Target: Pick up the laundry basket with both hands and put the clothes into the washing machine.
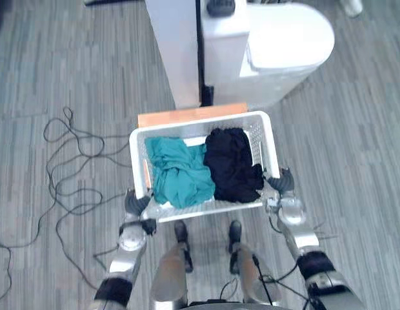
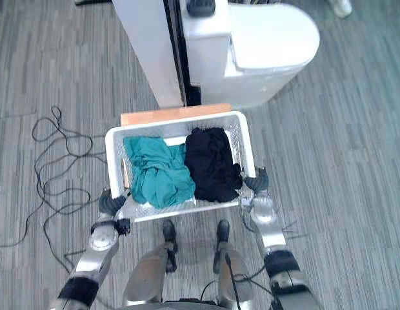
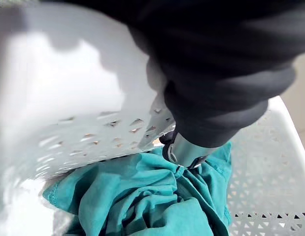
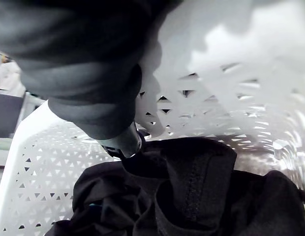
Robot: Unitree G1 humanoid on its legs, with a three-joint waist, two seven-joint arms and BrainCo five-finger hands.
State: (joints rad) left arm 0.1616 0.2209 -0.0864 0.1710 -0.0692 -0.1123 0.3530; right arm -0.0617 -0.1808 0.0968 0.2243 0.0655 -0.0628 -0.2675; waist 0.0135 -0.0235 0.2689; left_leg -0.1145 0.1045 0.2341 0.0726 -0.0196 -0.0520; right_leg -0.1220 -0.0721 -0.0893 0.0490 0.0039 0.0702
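Gripping the laundry basket (image 1: pixel 200 121), which sat near the robot with a teal garment (image 1: pixel 179 171) on its left and a black garment (image 1: pixel 232 165) on its right, you had the left hand (image 1: pixel 134 203) pinching the near left corner and the right hand (image 1: pixel 282 184) pinching the right wall, thumbs hooked inside. A toilet stood farther off, beyond an orange board (image 1: pixel 190 115). The step called for raising both sides evenly, lest the clothes slide.

Lighting: bright, diffuse, delivered from overhead; the grey floor (image 1: pixel 58 64) is evenly lit. Glare: the top of the toilet is bleached to flat white; broad highlights are thrown across the wall of the laundry basket (image 3: pixel 69 88) in both wrist views. Dark areas: folds of the black garment (image 1: pixel 232 165) are barely resolved.
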